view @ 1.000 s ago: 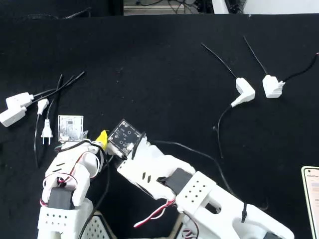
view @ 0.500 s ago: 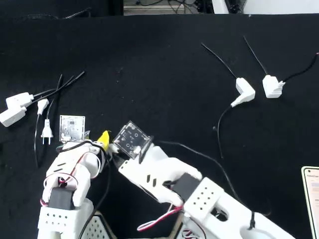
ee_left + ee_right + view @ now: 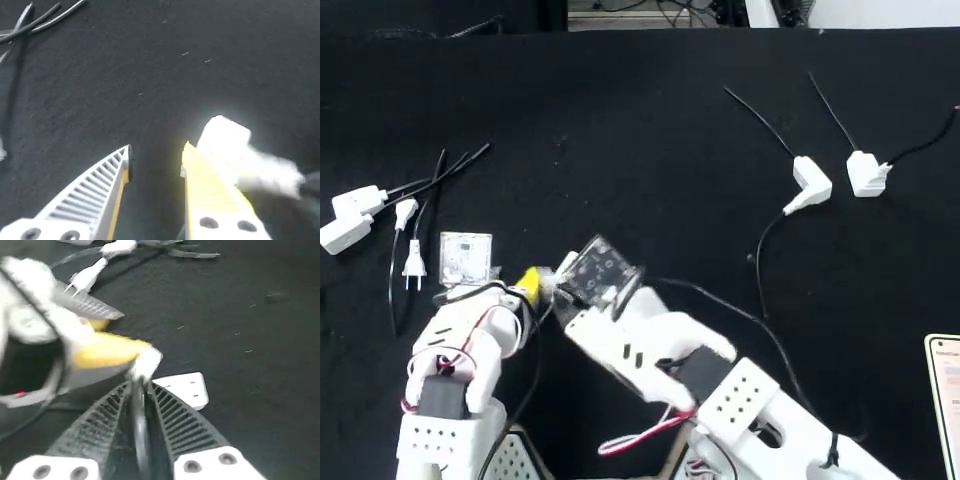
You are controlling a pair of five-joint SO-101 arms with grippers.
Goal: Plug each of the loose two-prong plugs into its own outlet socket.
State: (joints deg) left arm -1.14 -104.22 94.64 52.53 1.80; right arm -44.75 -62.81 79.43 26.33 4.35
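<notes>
The right gripper is pressed together on a thin black cord, and a white plug sticks out just past its fingertips. The plug is held near the table's front edge, right beside the yellow finger of the left gripper. The left gripper is spread, with a clear gap between its white finger and the yellow one and nothing in the gap. The white plug sits on the yellow finger's outer side; whether the two touch I cannot tell.

The table is covered in black cloth. Behind its far edge runs a strip of pale floor with dark cables, and a phone with a lit white screen lies at the table's right edge.

The high view lays out the rest. At the left, two small two-prong plugs on black cords lie beside two white blocks. At the far right are two white angled pieces, well apart from both arms. The right wrist view brings one small plug close enough to show its prongs — the left wrist view gives bare cloth under the parted fingers.
</notes>
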